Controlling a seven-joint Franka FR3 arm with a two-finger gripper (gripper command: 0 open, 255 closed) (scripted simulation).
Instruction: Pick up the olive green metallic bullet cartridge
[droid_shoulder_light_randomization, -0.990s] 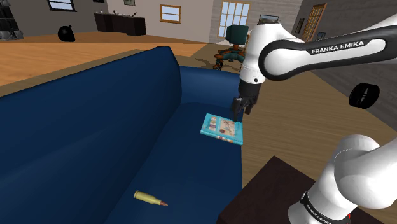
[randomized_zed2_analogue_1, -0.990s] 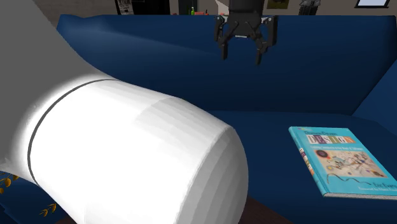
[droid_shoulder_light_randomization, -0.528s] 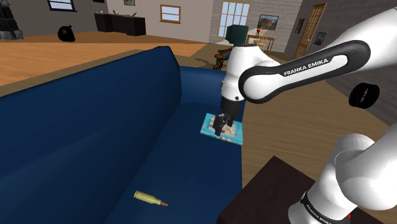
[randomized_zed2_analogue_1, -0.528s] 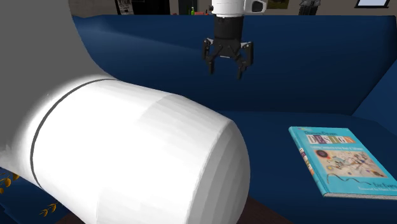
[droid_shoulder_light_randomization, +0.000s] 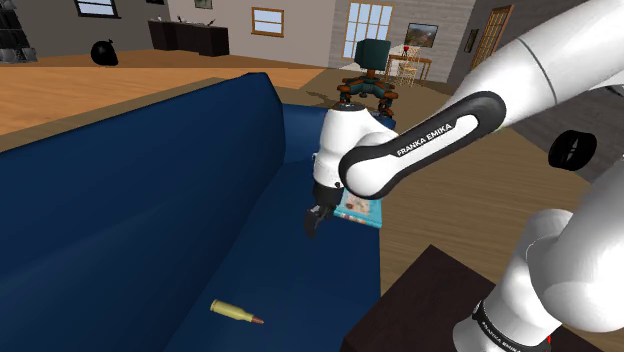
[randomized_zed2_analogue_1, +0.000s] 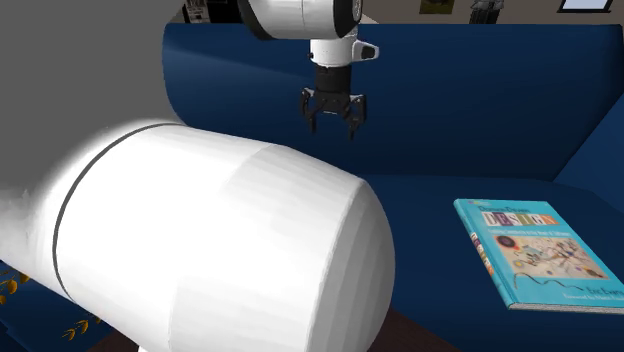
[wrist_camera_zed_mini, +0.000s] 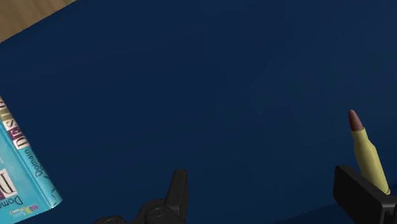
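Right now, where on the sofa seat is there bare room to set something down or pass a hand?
Biggest bare patch: the seat between cartridge and book, below the open gripper. Also a bare strip between book and backrest. Crowded only at the book, by the seat's front edge.

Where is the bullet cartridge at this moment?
In the shoulder view, the cartridge lies on the blue sofa seat, lower left of the claw, untouched.
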